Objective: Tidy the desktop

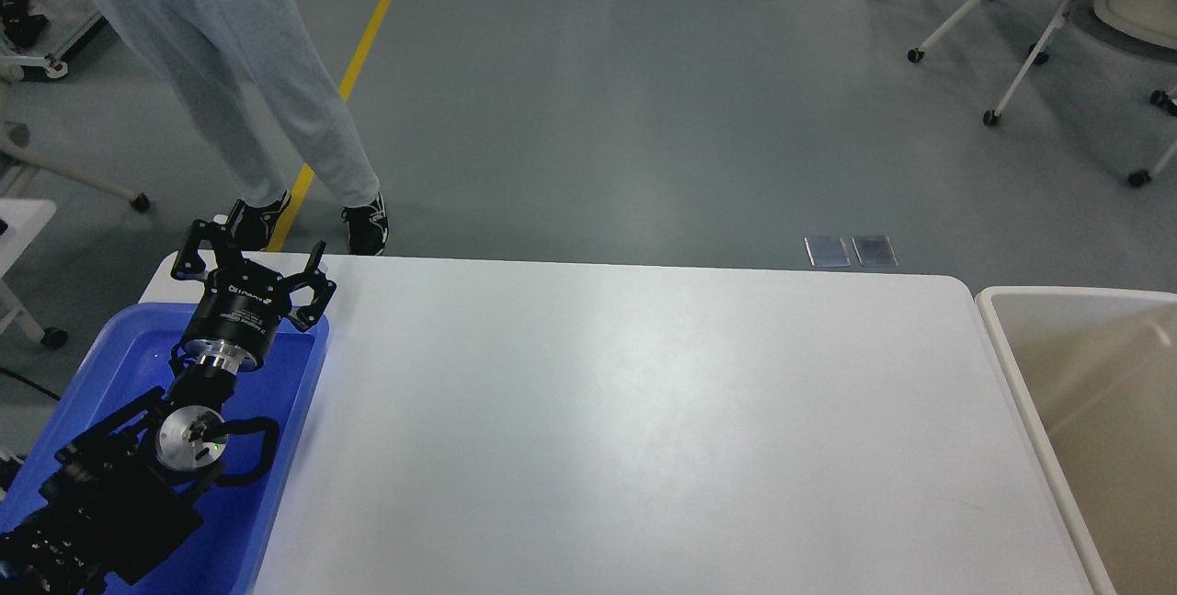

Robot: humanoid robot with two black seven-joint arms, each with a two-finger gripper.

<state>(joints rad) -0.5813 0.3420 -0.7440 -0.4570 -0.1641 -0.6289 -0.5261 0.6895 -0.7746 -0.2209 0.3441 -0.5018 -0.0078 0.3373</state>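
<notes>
grey floor with a yellow line lies beyond the white desktop, which fills the middle between a blue tray and a beige bin. left gripper hangs over the tray, fingers spread, holding nothing.

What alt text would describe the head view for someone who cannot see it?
A white desktop fills the view, with the robot's left gripper open above a blue tray at its left end. A beige bin stands right; a person stands beyond.
</notes>
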